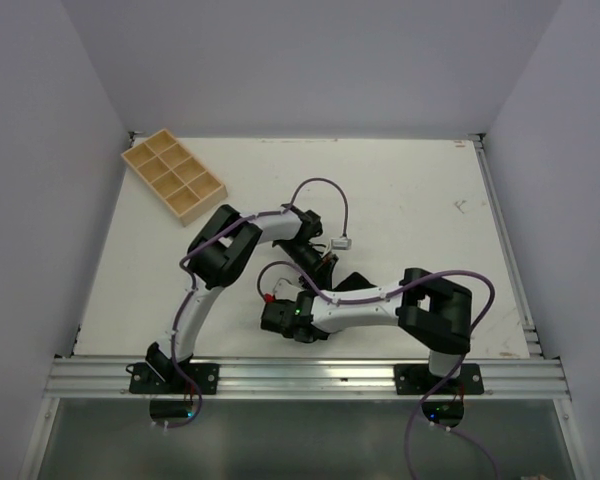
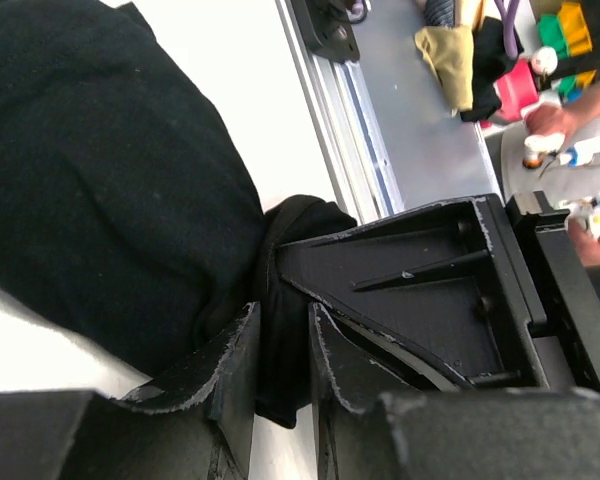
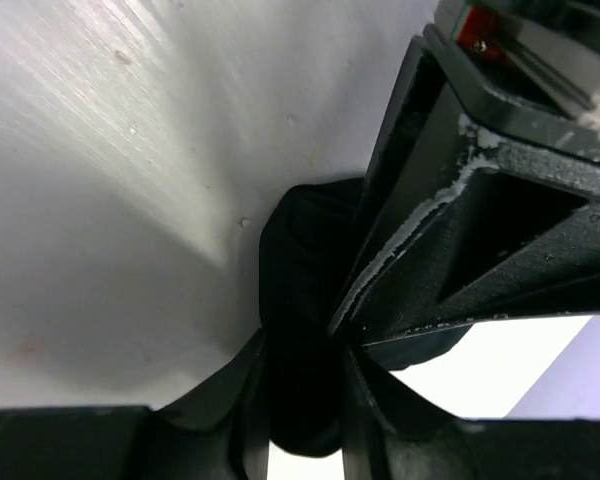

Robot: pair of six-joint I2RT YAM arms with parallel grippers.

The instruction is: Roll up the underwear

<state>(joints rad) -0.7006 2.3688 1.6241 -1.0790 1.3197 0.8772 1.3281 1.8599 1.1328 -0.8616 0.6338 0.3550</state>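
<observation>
The underwear [image 2: 100, 180] is a soft black bundle on the white table, filling the upper left of the left wrist view. One fold of it runs down between the fingers of my left gripper [image 2: 283, 312], which is opening. In the right wrist view another bunched part of the underwear [image 3: 300, 260] fills the gap of my right gripper [image 3: 302, 350], shut on it. The two grippers touch tip to tip. From above, the left gripper [image 1: 318, 268] and right gripper [image 1: 298, 292] meet mid-table, with the underwear [image 1: 358, 283] showing just to their right.
A wooden tray [image 1: 173, 175] with several compartments lies at the back left of the table. The aluminium rail [image 2: 350, 110] of the table's near edge runs close in front of the grippers. Walls close in the table on three sides.
</observation>
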